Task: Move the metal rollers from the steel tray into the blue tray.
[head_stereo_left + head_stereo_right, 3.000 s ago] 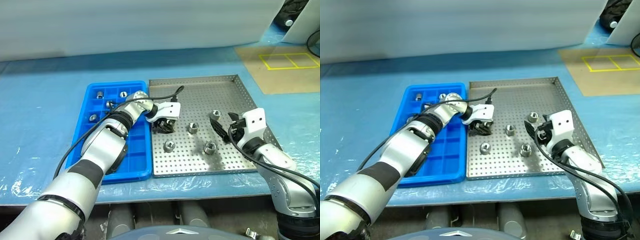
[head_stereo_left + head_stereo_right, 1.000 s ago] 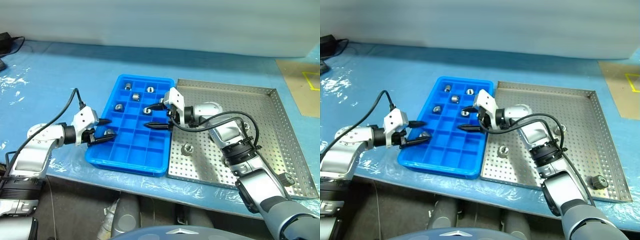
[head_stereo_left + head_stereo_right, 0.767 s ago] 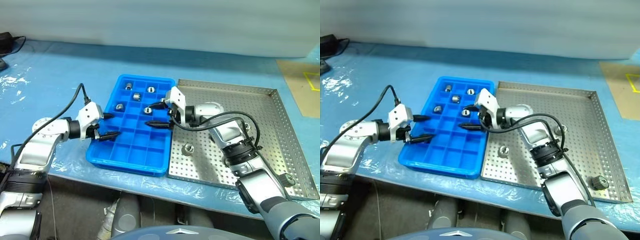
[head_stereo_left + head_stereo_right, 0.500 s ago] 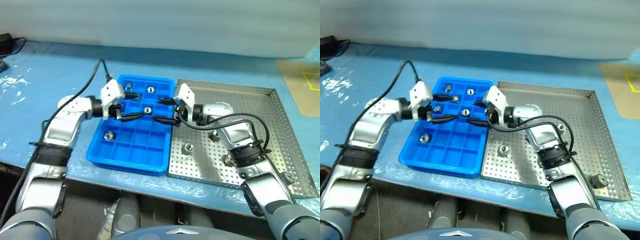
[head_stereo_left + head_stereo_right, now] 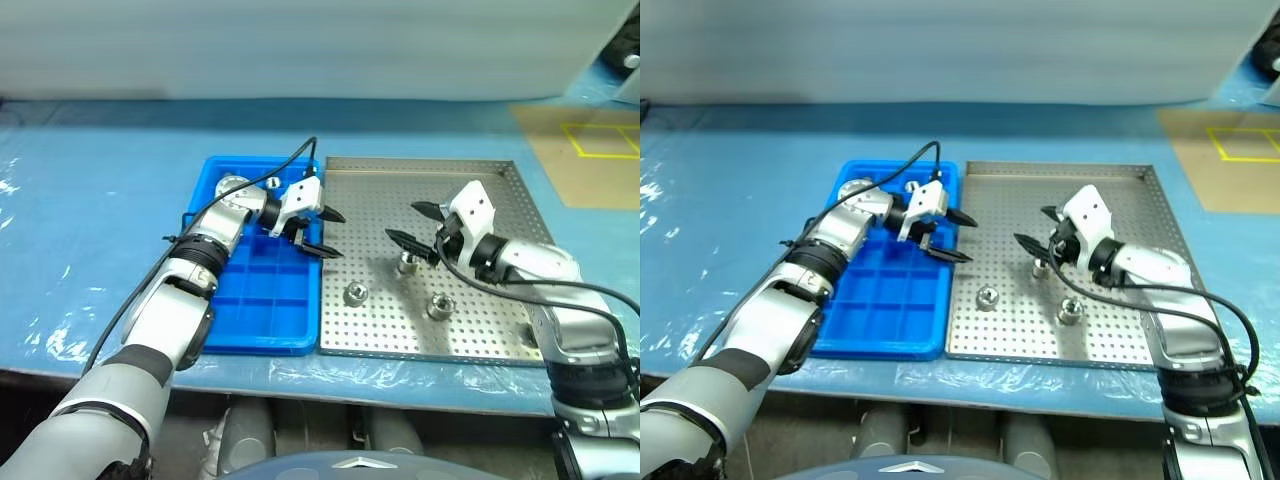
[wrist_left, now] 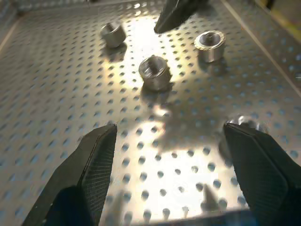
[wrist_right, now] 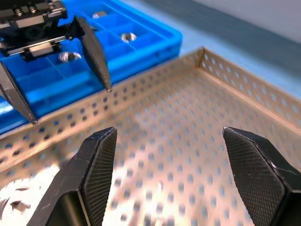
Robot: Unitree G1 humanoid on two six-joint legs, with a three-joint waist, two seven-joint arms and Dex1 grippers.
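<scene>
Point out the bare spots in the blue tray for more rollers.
The blue tray's near compartments, by the front rim, are bare. Its far end is crowded: metal rollers sit there, and the left hand, open, hangs over the edge next to the steel tray.

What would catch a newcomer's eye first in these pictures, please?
The bright blue tray beside the perforated steel tray, side by side on the table. Over their shared edge hangs the open left gripper, facing the open right gripper above four metal rollers on the steel floor.

Blue compartmented plastic tray (image 5: 262, 330) lies left of left gripper (image 5: 327, 233); perforated steel tray (image 5: 480, 340) holds metal rollers (image 5: 355, 293) between left gripper and right gripper (image 5: 410, 223).
</scene>
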